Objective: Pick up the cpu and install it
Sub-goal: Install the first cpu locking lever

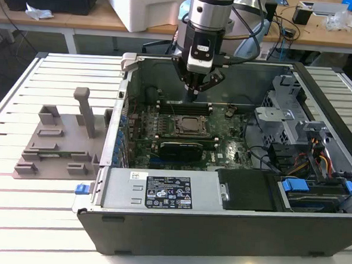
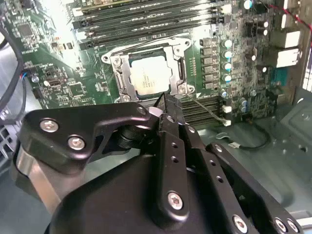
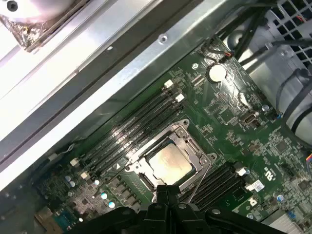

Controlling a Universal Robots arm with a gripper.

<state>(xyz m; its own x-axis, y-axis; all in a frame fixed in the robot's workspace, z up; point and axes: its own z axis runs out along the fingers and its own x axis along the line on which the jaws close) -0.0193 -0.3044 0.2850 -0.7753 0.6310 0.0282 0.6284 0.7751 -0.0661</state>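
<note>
Your end effector (image 1: 192, 96) hangs inside the open computer case (image 1: 230, 231), its fingers pinched together with nothing between them. Just below the tips, a little toward the front of the case, the cpu (image 2: 149, 77) lies flat in its socket (image 3: 170, 163). It is square, so no side is longer. You have one arm, one cpu, one socket.
</note>
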